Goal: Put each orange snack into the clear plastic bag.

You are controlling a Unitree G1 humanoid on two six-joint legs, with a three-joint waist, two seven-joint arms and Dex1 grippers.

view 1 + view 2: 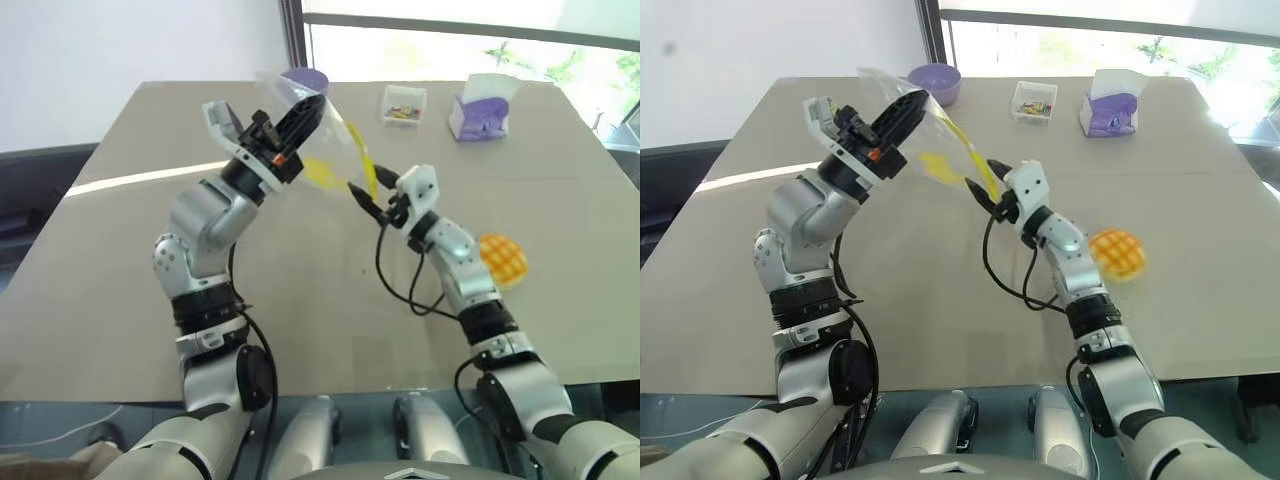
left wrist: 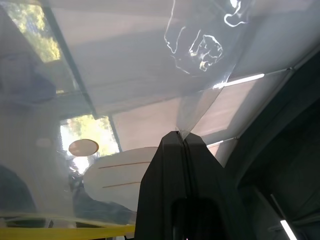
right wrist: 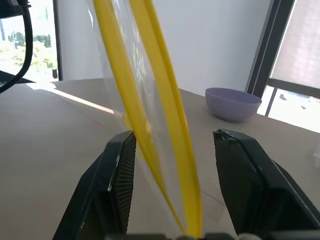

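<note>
While the left gripper (image 1: 300, 122) is raised above the table (image 1: 150, 250), pinched tight on the clear plastic bag (image 1: 940, 140), the right gripper (image 3: 175, 175) reaches up with jaws parted around the bag's yellow seal strip (image 3: 165, 100). Beside the right forearm, the orange snack (image 1: 1117, 254) lies on the table, outside the bag.

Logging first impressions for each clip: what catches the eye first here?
The clear bag held up over the table's middle: the left gripper is shut on its top, and the right gripper stands open around its yellow seal strip. Next, the orange bun lying on the table beside the right forearm.
</note>
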